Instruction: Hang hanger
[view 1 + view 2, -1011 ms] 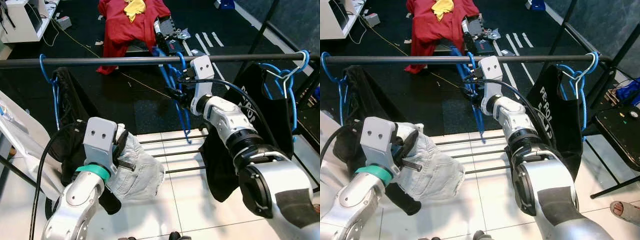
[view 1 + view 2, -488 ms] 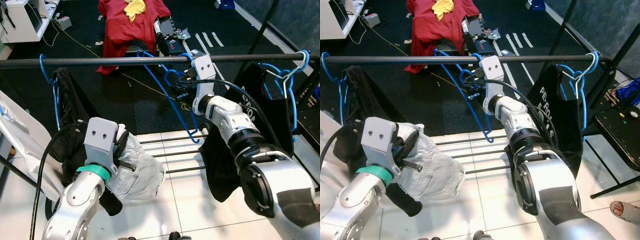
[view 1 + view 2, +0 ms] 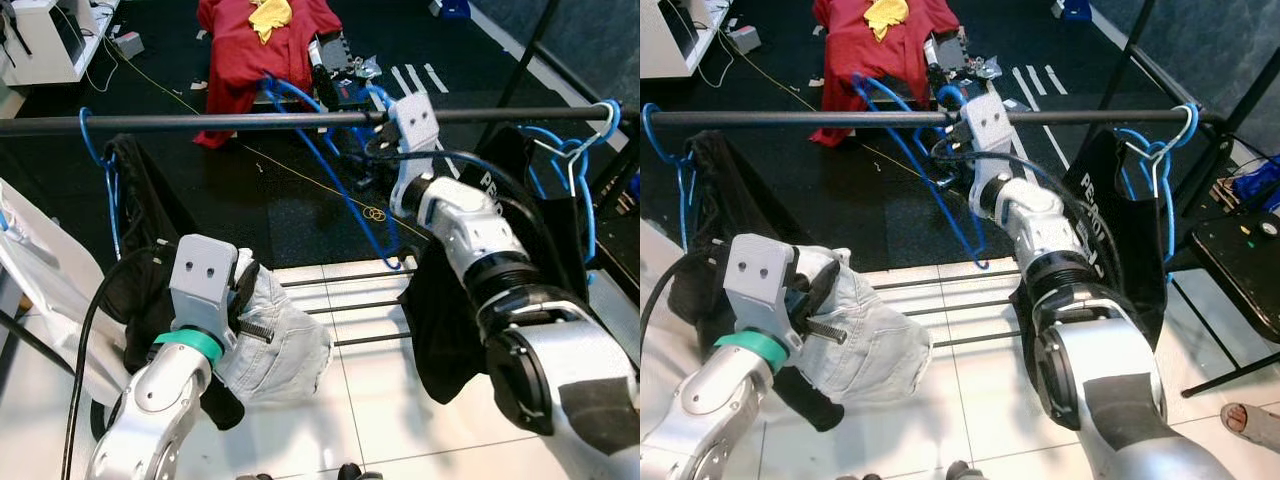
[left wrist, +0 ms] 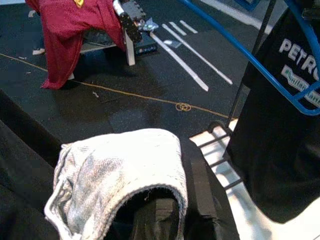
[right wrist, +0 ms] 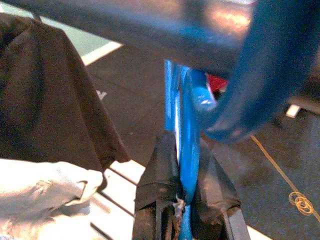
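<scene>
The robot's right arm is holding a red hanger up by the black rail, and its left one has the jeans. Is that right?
Not quite: the hanger is blue, not red, as the right eye view shows. The right gripper does hold it up by the black rail, and the left gripper has the jeans.

Red garment (image 3: pixel 255 45) over low stand on dark floor (image 3: pixel 280 200)

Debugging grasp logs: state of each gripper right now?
Left gripper: shut on the pale denim garment.
Right gripper: shut on the blue hanger, at the rail.
</scene>
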### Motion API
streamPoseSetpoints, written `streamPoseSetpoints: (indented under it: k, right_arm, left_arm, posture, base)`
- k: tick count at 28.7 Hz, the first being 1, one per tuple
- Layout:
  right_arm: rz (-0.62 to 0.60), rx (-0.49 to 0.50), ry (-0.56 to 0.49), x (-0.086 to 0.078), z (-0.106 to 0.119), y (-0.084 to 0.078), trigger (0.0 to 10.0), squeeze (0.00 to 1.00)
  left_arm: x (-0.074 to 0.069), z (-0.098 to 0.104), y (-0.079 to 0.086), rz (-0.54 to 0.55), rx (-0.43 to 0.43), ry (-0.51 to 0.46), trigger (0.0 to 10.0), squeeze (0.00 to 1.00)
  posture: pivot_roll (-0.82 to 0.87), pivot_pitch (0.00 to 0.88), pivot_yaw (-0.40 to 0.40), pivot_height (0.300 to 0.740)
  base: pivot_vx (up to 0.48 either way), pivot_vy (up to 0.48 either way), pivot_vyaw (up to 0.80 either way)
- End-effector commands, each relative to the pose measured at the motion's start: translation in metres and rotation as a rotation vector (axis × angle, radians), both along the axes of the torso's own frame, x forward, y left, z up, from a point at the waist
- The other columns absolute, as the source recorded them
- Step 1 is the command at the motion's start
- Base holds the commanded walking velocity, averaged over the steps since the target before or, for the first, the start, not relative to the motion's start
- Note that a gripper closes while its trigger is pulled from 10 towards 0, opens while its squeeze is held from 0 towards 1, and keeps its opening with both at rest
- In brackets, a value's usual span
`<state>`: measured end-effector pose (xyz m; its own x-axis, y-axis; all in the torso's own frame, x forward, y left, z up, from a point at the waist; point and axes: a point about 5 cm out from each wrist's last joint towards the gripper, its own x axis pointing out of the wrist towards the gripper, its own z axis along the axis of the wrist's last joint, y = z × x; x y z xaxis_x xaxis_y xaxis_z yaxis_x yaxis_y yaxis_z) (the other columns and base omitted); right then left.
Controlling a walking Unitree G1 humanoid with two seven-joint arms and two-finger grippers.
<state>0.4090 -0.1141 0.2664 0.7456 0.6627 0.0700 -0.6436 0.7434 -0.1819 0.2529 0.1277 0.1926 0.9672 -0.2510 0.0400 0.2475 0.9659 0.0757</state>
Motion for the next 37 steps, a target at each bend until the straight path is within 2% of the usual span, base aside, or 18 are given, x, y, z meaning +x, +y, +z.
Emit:
streamPoseSetpoints:
  k: [1,4,7,8,11,15,18,20,21,23,24,27,28,30,35,37]
  right_arm:
    - [0.038,-0.03,-0.035,-0.007,0.004,-0.005,10.0,0.0]
    - [0.055,-0.139,-0.018,-0.03,-0.019,-0.028,10.0,0.0]
    - [0.053,-0.147,-0.014,-0.033,-0.022,-0.031,10.0,0.0]
    - [0.049,-0.163,-0.015,-0.041,-0.024,-0.038,10.0,0.0]
    - [0.04,-0.184,-0.012,-0.049,-0.027,-0.046,10.0,0.0]
    - [0.022,-0.241,0.05,-0.063,-0.052,-0.061,10.0,0.0]
    - [0.033,-0.256,0.061,-0.068,-0.056,-0.062,10.0,0.0]
    - [0.106,-0.322,0.092,-0.085,-0.068,-0.067,10.0,0.0]
    - [0.106,-0.322,0.092,-0.085,-0.068,-0.067,10.0,0.0]
    - [0.168,-0.374,0.127,-0.101,-0.074,-0.071,10.0,0.0]
    - [0.168,-0.374,0.127,-0.101,-0.074,-0.071,10.0,0.0]
    - [0.327,-0.412,0.166,-0.133,-0.079,-0.071,10.0,0.0]
    - [0.327,-0.412,0.166,-0.133,-0.079,-0.071,10.0,0.0]
    - [0.37,-0.427,0.171,-0.145,-0.081,-0.067,10.0,0.0]
    - [0.374,-0.433,0.18,-0.154,-0.083,-0.066,10.0,0.0]
    - [0.357,-0.423,0.194,-0.167,-0.083,-0.068,10.0,0.0]
  left_arm:
    - [0.0,0.009,-0.005,-0.022,-0.013,-0.04,10.0,0.0]
    - [0.004,0.02,-0.008,-0.053,-0.03,-0.08,10.0,0.0]
    - [0.004,0.022,-0.009,-0.059,-0.032,-0.085,10.0,0.0]
    - [0.006,0.025,-0.008,-0.065,-0.031,-0.091,10.0,0.0]
    - [0.007,0.025,-0.008,-0.068,-0.029,-0.091,10.0,0.0]
    - [0.009,0.026,-0.01,-0.086,-0.026,-0.093,10.0,0.0]
    - [0.01,0.027,-0.011,-0.089,-0.026,-0.097,10.0,0.0]
    - [0.009,0.031,-0.009,-0.099,0.008,-0.125,10.0,0.0]
    - [0.009,0.031,-0.009,-0.099,0.008,-0.125,10.0,0.0]
    - [0.007,0.032,-0.008,-0.131,0.067,-0.145,10.0,0.0]
    - [0.007,0.032,-0.008,-0.131,0.067,-0.145,10.0,0.0]
    - [0.005,0.026,-0.004,-0.152,0.082,-0.121,10.0,0.0]
    - [0.005,0.026,-0.004,-0.152,0.082,-0.121,10.0,0.0]
    - [0.009,0.022,-0.004,-0.139,0.081,-0.105,10.0,0.0]
    - [0.014,0.017,-0.004,-0.125,0.086,-0.095,10.0,0.0]
    - [0.025,0.009,-0.005,-0.102,0.117,-0.081,10.0,0.0]
  posture:
    - [0.0,0.114,0.014,0.74]
    - [-0.03,0.121,0.016,0.74]
    - [-0.03,0.121,0.016,0.74]
    - [-0.04,0.127,0.02,0.74]
    - [-0.05,0.129,0.024,0.74]
    - [-0.06,0.135,0.033,0.74]
    - [-0.06,0.135,0.033,0.74]
    - [-0.06,0.146,0.026,0.74]
    - [-0.06,0.146,0.026,0.74]
    - [-0.06,0.149,0.022,0.74]
    - [-0.06,0.149,0.022,0.74]
    - [-0.06,0.161,0.018,0.74]
    - [-0.06,0.161,0.018,0.74]
    - [-0.06,0.168,0.017,0.74]
    - [-0.06,0.172,0.015,0.74]
    - [-0.08,0.178,0.022,0.74]
  base:
    - [0.0,0.0,0.0]
    - [0.0,0.0,0.0]
    - [0.0,0.0,0.0]
    - [0.0,0.0,0.0]
    - [0.0,0.0,0.0]
    - [0.0,0.0,0.0]
    - [0.0,0.0,0.0]
    - [0.0,0.0,0.0]
    - [0.0,0.0,0.0]
    - [0.0,0.0,0.0]
    - [0.0,0.0,0.0]
    - [0.0,0.0,0.0]
    - [0.0,0.0,0.0]
    - [0.0,0.0,0.0]
    - [0.0,0.0,0.0]
    - [0.0,0.0,0.0]
